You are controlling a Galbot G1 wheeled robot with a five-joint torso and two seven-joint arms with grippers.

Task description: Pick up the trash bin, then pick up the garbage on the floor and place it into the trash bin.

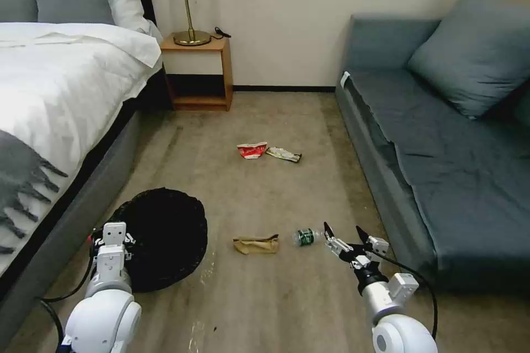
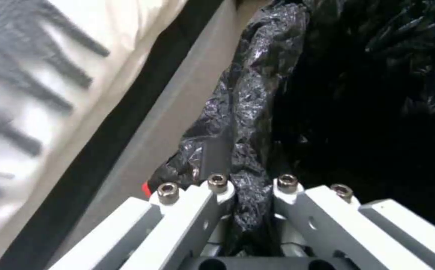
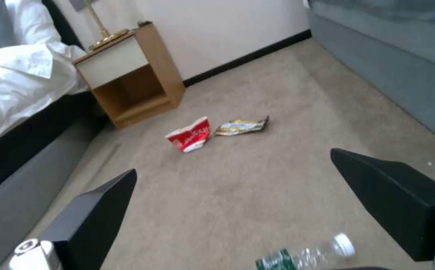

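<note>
bottle (image 3: pixel 305 255) just below spread right gripper (image 3: pixel 257 202)

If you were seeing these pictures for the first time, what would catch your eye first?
First the black-lined trash bin beside the bed, its bag rim pinched by the left gripper. Next, the litter on the carpet: a brown paper bag and a plastic bottle lie near the open right gripper. A red-and-white packet and a snack wrapper lie farther off, toward the nightstand.
</note>
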